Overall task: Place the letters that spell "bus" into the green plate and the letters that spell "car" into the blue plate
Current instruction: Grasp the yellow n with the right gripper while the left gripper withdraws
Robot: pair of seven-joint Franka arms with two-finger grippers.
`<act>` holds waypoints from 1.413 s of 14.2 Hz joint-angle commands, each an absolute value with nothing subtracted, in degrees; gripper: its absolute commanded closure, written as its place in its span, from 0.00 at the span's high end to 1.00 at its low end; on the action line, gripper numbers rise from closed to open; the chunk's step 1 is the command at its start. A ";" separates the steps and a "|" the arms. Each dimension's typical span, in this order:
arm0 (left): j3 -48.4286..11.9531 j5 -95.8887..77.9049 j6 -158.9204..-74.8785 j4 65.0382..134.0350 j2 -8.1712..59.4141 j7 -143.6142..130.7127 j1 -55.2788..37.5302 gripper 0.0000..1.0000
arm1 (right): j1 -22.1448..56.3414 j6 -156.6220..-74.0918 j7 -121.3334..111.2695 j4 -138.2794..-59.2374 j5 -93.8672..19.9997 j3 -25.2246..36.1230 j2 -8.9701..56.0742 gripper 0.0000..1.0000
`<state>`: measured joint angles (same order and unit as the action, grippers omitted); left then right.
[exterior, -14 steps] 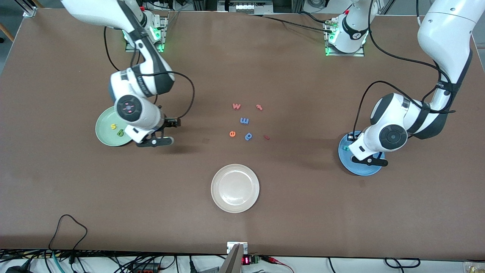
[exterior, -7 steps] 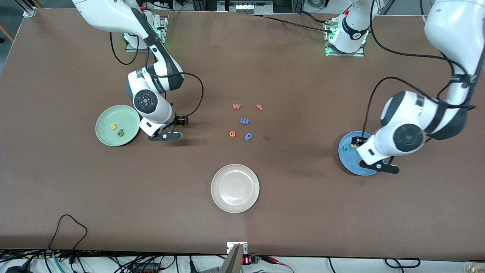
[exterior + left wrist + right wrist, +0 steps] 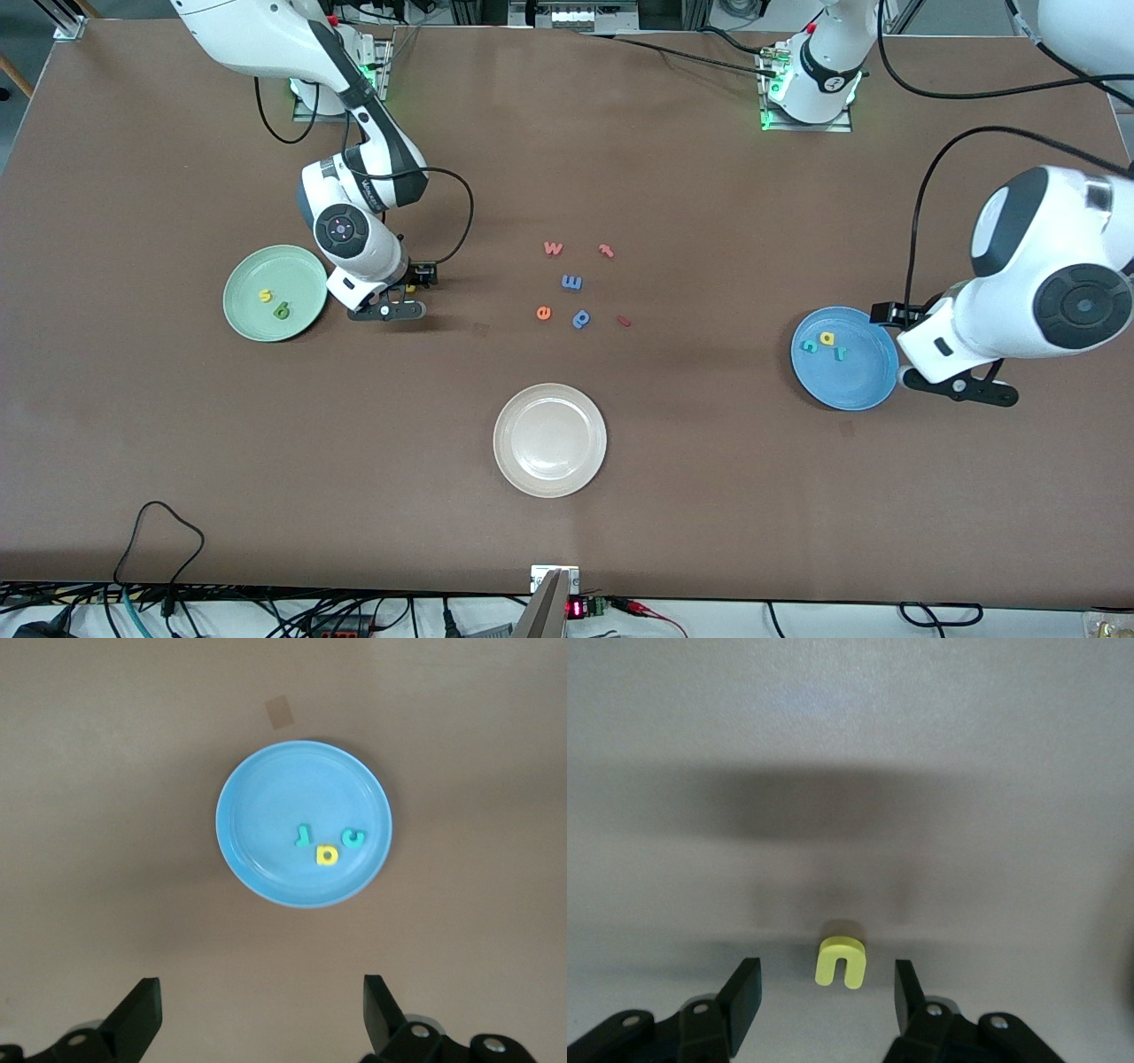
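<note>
Beside the green plate (image 3: 275, 293), toward the right arm's end of the table, the right gripper (image 3: 400, 299) sits low over the yellow "u" (image 3: 840, 962), its fingers spread on either side of the letter and not yet touching it. My reading is that the step in hand is the pick of this last "bus" letter. To do it well, the fingers want to stay centred on the letter, drop until the tips nearly meet the table, and close across its narrow width so the small piece does not twist or skid; then a short lift and carry to the green plate, letting go clear of the yellow "s" (image 3: 264, 295) and dark green "b" (image 3: 282, 310) already lying in it.

At the left arm's end the left gripper (image 3: 959, 387) is just beside the blue plate (image 3: 864, 394), jaws released and empty; that arm is rising and drawing away. The plate holds the teal "c" (image 3: 353, 837), yellow "a" (image 3: 327, 854) and teal "r" (image 3: 304, 835), so "car" looks complete.

Readable characters are the toy letters themselves: a spare cluster mid-table shows "w" (image 3: 553, 248), "e" (image 3: 543, 312) and "p" (image 3: 581, 318). Printing on the right arm's wrist is too small to read, and no brand can be made out
</note>
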<state>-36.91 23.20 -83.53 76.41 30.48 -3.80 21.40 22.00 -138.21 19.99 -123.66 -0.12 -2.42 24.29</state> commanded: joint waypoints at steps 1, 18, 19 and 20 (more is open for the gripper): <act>-35.87 17.95 -79.90 73.83 26.30 1.48 21.53 1.00 | 22.24 -141.49 20.65 -127.17 0.09 -2.29 22.85 0.69; 2.02 -1.14 -90.45 94.58 0.88 5.36 0.35 1.00 | 22.24 -142.38 20.65 -126.91 -0.26 -2.29 23.91 0.54; 1.93 -1.06 -90.18 94.31 0.79 5.01 0.35 1.00 | 22.24 -142.64 20.65 -126.83 -0.26 -2.29 23.91 0.54; 1.76 -1.05 -90.35 93.96 0.88 5.01 0.18 1.00 | 22.15 -142.73 20.65 -126.83 -0.26 -2.29 23.91 0.54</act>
